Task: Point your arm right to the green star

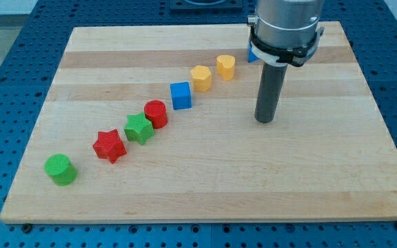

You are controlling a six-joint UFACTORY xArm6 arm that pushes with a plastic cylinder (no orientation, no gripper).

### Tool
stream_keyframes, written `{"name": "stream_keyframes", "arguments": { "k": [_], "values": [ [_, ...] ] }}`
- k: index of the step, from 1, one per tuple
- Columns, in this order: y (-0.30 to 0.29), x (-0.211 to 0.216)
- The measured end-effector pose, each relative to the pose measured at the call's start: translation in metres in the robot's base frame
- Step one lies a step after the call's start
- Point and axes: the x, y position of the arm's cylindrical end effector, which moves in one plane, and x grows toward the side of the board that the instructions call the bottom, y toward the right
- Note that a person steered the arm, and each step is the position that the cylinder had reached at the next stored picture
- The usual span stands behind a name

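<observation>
The green star (138,129) lies on the wooden board (205,179) left of centre, in a diagonal row of blocks. It touches a red cylinder (156,114) at its upper right, and a red star (109,145) lies at its lower left. My tip (265,120) rests on the board well to the right of the green star, about a third of the board's width away, slightly higher in the view. It touches no block.
The diagonal row continues with a green cylinder (60,169) at lower left, then up right a blue cube (180,95), a yellow hexagon (200,78) and a yellow block (225,67). A blue block (252,56) is partly hidden behind the arm.
</observation>
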Motion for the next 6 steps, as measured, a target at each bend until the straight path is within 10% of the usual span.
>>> {"name": "stream_keyframes", "arguments": {
  "k": [6],
  "values": [
    [0.0000, 0.0003]
  ]
}}
